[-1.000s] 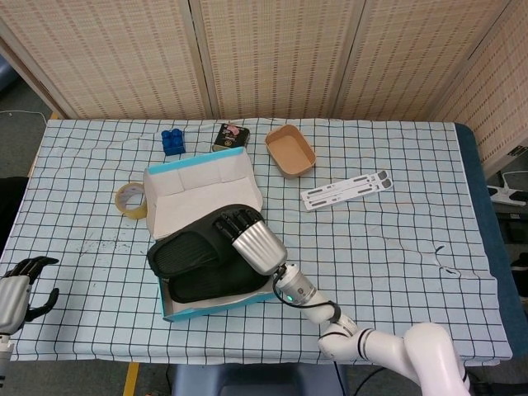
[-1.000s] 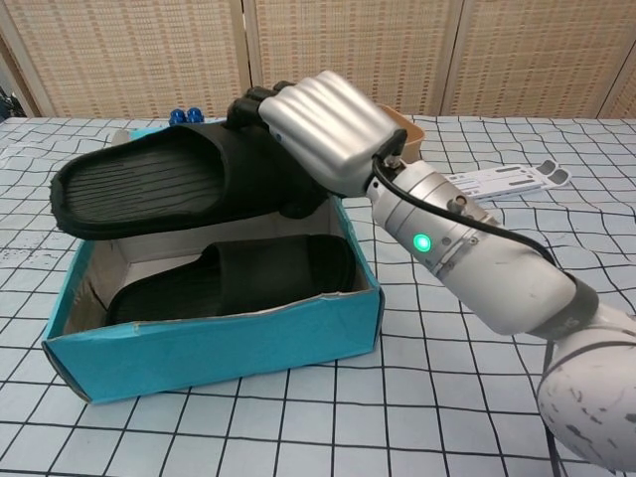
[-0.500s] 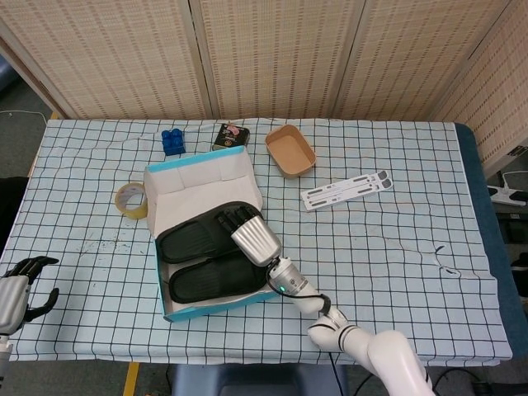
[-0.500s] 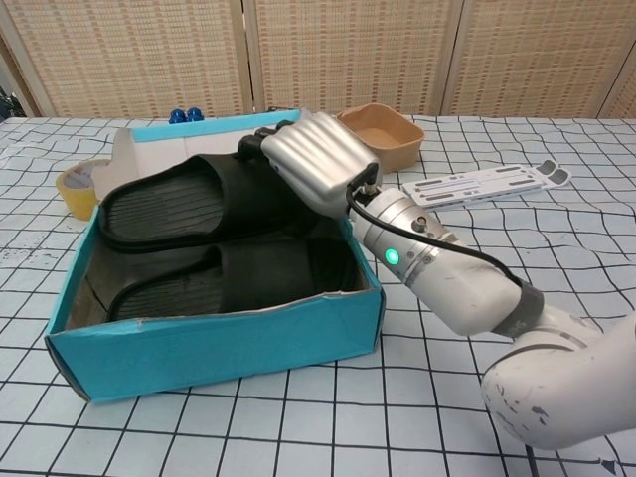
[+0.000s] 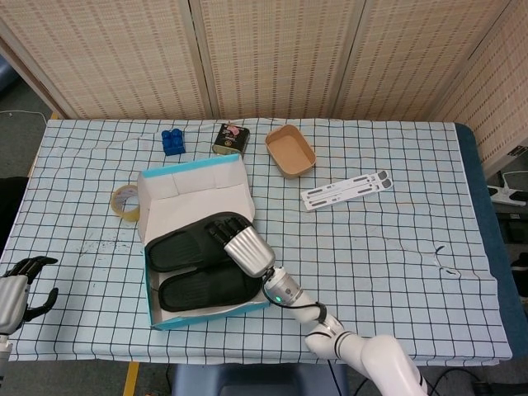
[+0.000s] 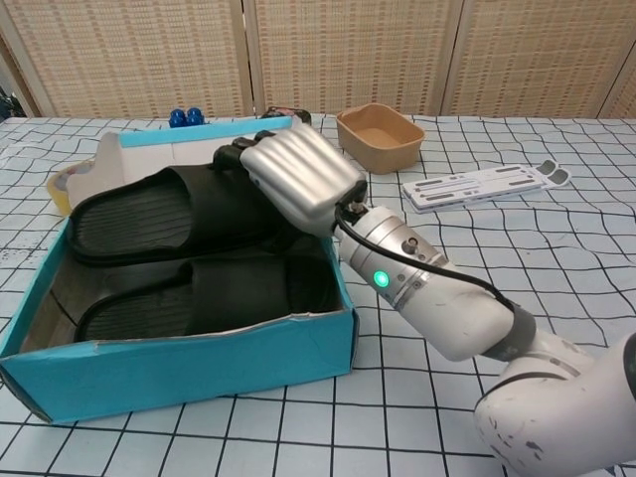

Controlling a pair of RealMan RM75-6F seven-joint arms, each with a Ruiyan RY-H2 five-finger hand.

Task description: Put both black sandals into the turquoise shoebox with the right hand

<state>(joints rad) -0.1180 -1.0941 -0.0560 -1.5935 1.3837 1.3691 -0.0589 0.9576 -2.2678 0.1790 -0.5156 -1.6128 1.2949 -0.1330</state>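
Observation:
The turquoise shoebox (image 5: 206, 313) (image 6: 179, 363) lies open near the table's front, its lid (image 5: 191, 183) folded back. One black sandal (image 5: 206, 285) (image 6: 199, 298) lies flat in the near half of the box. The second black sandal (image 5: 183, 246) (image 6: 149, 214) lies in the far half, slightly raised at its right end. My right hand (image 5: 244, 244) (image 6: 298, 179) reaches over the box's right wall and grips that sandal's right end with its fingers curled around it. My left hand (image 5: 18, 287) hangs at the table's front left edge with fingers apart, holding nothing.
A tape roll (image 5: 124, 202) (image 6: 58, 189) sits left of the box. Behind it are a blue block (image 5: 172, 141), a dark tin (image 5: 230, 138) and a brown tray (image 5: 290, 150) (image 6: 380, 136). A white strip (image 5: 345, 190) (image 6: 487, 186) lies to the right.
My right hand has lowered the second sandal from above the box down into its far half. The box has slid left and nearer the table's front edge.

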